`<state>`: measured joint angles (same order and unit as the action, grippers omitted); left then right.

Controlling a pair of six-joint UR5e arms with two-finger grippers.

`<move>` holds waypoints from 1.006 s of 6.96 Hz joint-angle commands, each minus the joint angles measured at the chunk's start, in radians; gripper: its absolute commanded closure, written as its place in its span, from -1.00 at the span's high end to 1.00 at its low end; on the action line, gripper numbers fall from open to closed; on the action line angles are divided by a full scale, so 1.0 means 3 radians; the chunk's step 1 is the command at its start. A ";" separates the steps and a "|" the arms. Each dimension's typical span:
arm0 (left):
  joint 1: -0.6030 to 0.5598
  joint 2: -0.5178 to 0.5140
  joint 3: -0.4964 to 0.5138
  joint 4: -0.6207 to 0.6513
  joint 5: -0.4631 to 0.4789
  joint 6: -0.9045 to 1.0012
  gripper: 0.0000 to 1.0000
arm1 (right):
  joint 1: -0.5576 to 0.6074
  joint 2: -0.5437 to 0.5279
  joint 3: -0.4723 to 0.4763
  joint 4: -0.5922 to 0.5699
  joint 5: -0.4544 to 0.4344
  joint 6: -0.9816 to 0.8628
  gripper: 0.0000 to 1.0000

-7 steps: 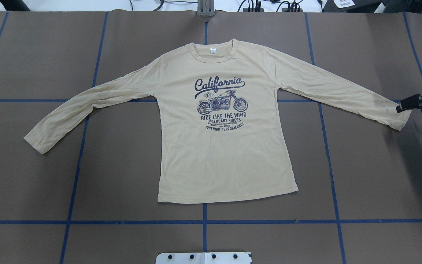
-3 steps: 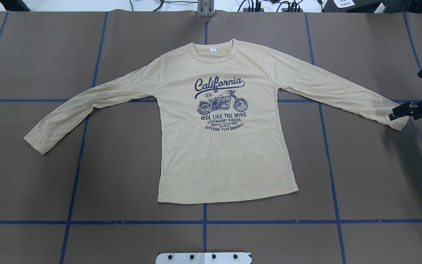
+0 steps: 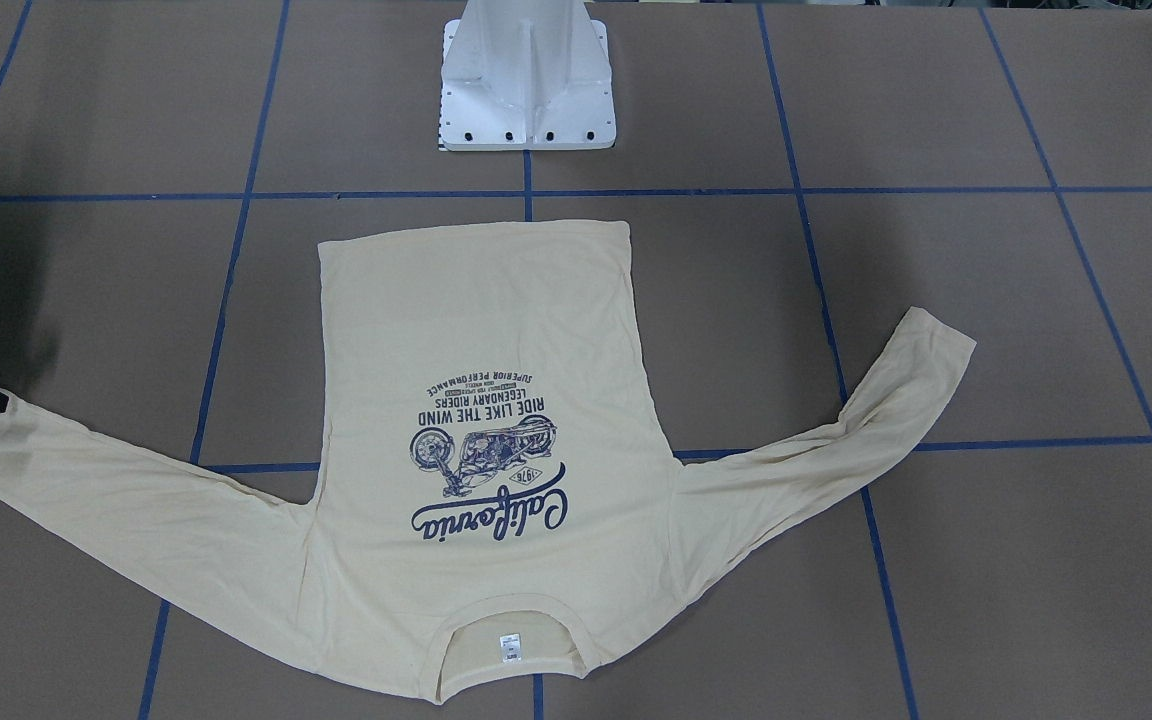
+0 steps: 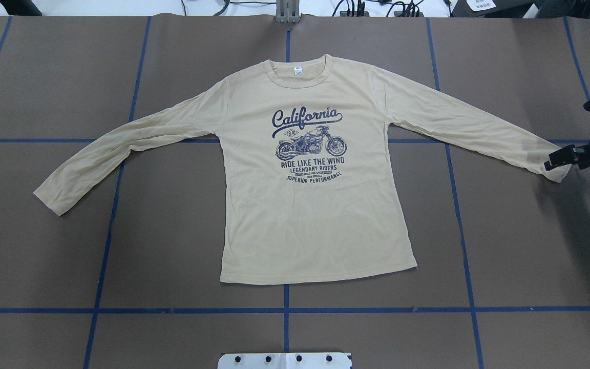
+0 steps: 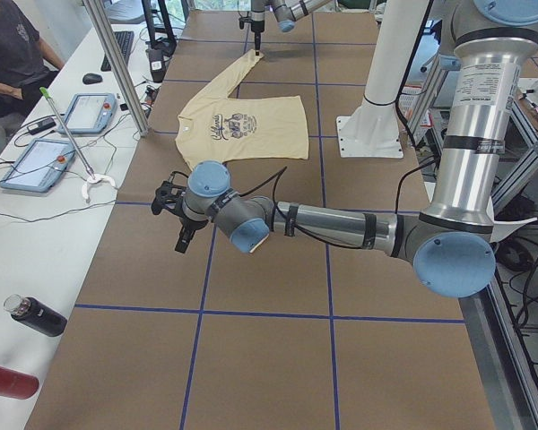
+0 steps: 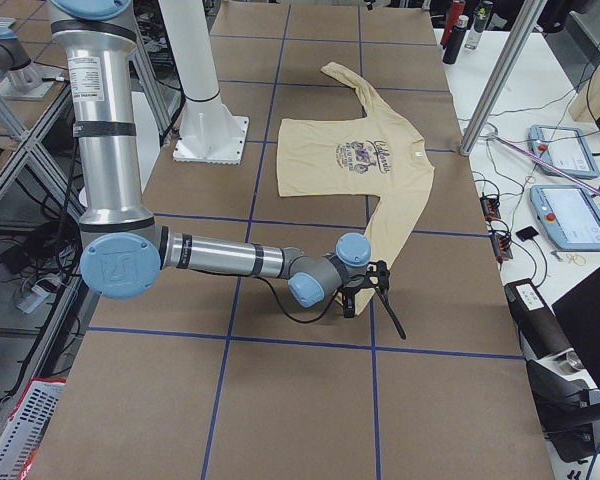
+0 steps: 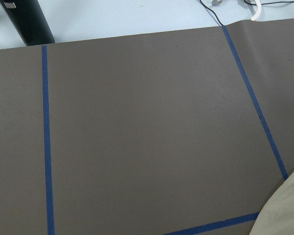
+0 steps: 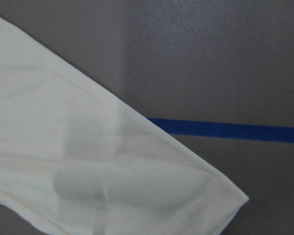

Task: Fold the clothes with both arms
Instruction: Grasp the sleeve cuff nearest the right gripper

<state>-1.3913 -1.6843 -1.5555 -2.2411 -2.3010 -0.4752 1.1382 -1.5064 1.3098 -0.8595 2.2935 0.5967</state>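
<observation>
T-shirt point(image 4: 315, 220) lies flat, print point(image 4: 308, 141) up, mid tabletop point(image 4: 172, 246). Collar points away from the white pedestal point(image 3: 528, 80) and both sleeves are splayed out. The right hand point(image 4: 552, 164) sits at the cuff point(image 4: 559, 173) on its side, tips over the cuff edge (they're spread, not pinching cloth; wrist cam shows fabric and tabletop). The left hand point(image 5: 182, 237) hangs over bare tabletop, clear of the other cuff, fingers open too. A blue tape grid point(image 4: 285, 310) runs underneath.
</observation>
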 commanded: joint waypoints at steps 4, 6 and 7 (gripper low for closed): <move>-0.0005 0.0005 0.0000 0.0000 -0.0005 0.0004 1.00 | -0.0005 0.0000 -0.0025 -0.0044 -0.0062 0.0020 0.52; -0.0005 0.0010 0.0000 0.0000 -0.0005 -0.0001 1.00 | -0.0005 -0.0005 -0.0030 -0.0044 -0.0062 0.0021 0.28; -0.0005 0.0010 0.0000 0.0000 -0.0005 -0.0001 1.00 | -0.0005 -0.0005 -0.0035 -0.0044 -0.0062 0.0021 0.30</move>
<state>-1.3928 -1.6815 -1.5555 -2.2412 -2.3025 -0.4754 1.1367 -1.5070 1.3006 -0.8727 2.2749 0.6026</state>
